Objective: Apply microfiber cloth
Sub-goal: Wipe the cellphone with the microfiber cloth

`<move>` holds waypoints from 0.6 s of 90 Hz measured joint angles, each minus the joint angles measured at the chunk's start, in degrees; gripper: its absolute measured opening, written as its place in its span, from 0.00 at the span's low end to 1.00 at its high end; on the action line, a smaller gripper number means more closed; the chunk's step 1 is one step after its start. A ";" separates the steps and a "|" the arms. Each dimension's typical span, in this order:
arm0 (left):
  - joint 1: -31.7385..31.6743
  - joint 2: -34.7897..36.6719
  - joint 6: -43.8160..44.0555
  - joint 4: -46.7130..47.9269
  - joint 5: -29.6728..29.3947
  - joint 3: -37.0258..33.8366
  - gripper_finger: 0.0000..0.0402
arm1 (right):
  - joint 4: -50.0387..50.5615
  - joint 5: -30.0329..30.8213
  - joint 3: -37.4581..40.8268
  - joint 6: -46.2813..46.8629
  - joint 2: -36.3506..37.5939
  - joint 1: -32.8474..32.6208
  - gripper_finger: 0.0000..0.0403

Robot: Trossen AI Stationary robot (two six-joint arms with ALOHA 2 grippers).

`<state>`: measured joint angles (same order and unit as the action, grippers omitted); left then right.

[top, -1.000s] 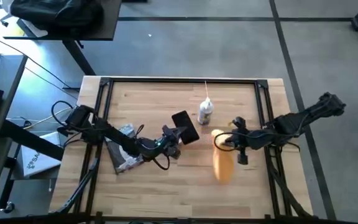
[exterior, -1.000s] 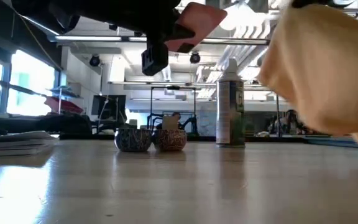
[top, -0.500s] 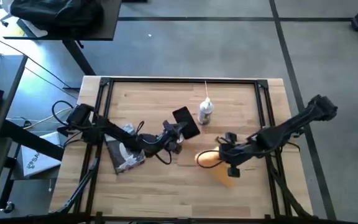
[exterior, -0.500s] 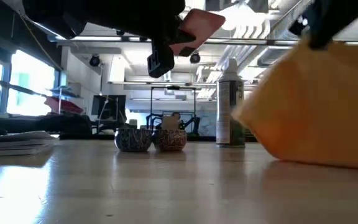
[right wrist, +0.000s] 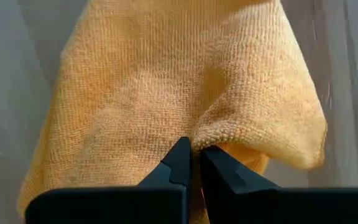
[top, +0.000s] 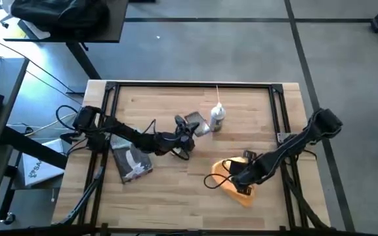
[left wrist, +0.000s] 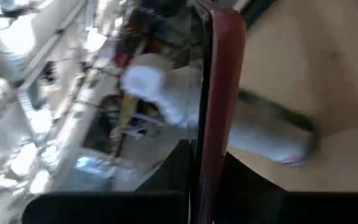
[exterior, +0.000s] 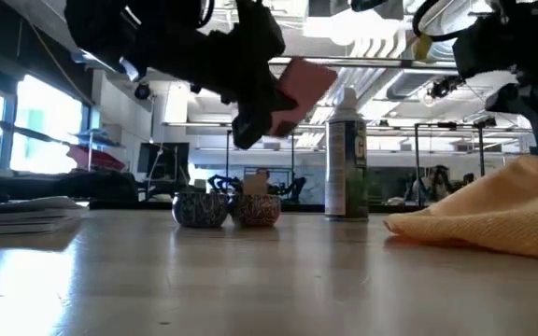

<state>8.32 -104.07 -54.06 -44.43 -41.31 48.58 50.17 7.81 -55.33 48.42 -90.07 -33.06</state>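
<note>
Cloth: heaped on the table's front right, pinched by a fold in the right gripper; left gripper clamps a red-edged slab aloft (presumably for wiping).

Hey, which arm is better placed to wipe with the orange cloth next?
The right. Its gripper is already pinched shut on the microfiber cloth, which lies on the table. The left gripper is busy holding a flat phone-like object up beside the spray bottle.
</note>
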 joint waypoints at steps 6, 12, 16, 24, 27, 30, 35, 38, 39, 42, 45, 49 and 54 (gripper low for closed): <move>0.13 0.00 4.94 1.39 5.00 -0.02 0.02 | 1.35 -0.17 0.00 1.28 0.78 0.02 0.00; 0.37 0.00 8.99 1.19 9.72 -0.02 0.02 | 1.60 -0.33 -0.02 1.69 1.82 0.04 0.00; 0.54 0.00 11.63 1.03 12.73 -0.02 0.02 | 1.53 -0.37 -0.02 1.71 2.51 0.19 0.00; 0.75 0.00 16.92 0.91 18.19 -0.02 0.02 | 1.08 -0.38 -0.07 1.67 3.58 0.61 0.00; 0.76 0.00 18.95 0.86 20.01 -0.02 0.02 | 0.68 -0.38 -0.11 1.21 3.66 0.84 0.00; 0.76 0.00 21.30 0.85 21.74 -0.02 0.02 | -0.01 -0.37 -0.11 0.59 3.66 0.94 0.01; 0.71 0.00 25.42 0.86 24.20 -0.02 0.02 | -1.51 -0.14 -0.11 -0.44 3.55 1.22 0.04; 0.70 0.00 27.85 0.85 25.73 -0.02 0.02 | -2.94 0.44 -0.11 -0.82 3.33 1.54 0.07; 0.70 0.00 28.64 0.83 26.24 -0.02 0.02 | -3.58 0.67 -0.11 -0.87 3.26 1.60 0.08; 0.70 0.00 30.43 0.83 26.82 -0.02 0.02 | -5.45 1.54 -0.11 -1.69 2.97 1.83 0.12; 0.70 0.00 31.62 0.85 27.25 -0.02 0.02 | -7.39 2.56 -0.11 -2.57 2.54 2.09 0.16; 0.70 0.00 32.46 0.85 27.44 -0.02 0.02 | -10.32 3.89 -0.11 -4.34 1.96 2.61 0.21; 0.74 0.00 32.59 0.80 27.30 -0.02 0.02 | -14.91 4.31 -0.11 -7.45 1.35 3.25 0.28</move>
<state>9.06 -104.07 -21.47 -43.62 -14.02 48.56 35.26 12.12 -55.44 40.97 -88.72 -29.81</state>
